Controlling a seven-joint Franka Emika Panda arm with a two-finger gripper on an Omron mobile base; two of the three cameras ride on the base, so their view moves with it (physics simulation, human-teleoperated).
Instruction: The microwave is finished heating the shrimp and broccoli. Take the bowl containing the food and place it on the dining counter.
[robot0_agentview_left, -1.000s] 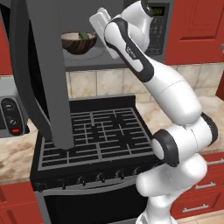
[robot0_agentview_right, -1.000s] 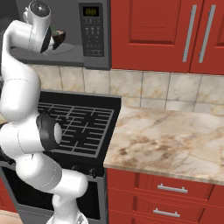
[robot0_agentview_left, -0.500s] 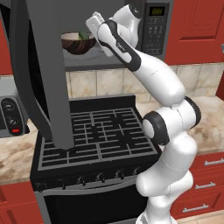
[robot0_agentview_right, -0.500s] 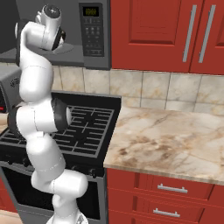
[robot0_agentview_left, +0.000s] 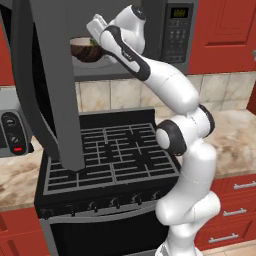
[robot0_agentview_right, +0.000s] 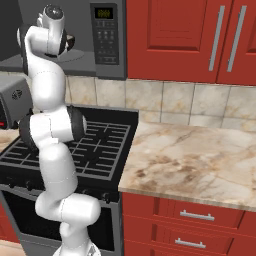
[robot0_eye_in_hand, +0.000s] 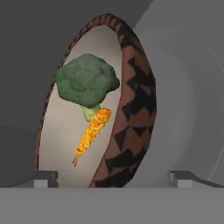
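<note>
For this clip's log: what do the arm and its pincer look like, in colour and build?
The arm is glossy white, made of rounded, bulbous segments with dark grey to black bands and caps at the joints. No cables are visible, but there is small lettering near the wrist. The pincer has two small blocky fingertips, light grey on top with darker sides.

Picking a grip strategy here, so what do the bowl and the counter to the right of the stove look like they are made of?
The bowl looks like matte wood or a carved shell: reddish-brown outside with dark triangular patches, pale greyish inside. It could equally be painted ceramic. The counter looks like polished stone, probably marble, judging by its beige surface with brown veining.
</note>
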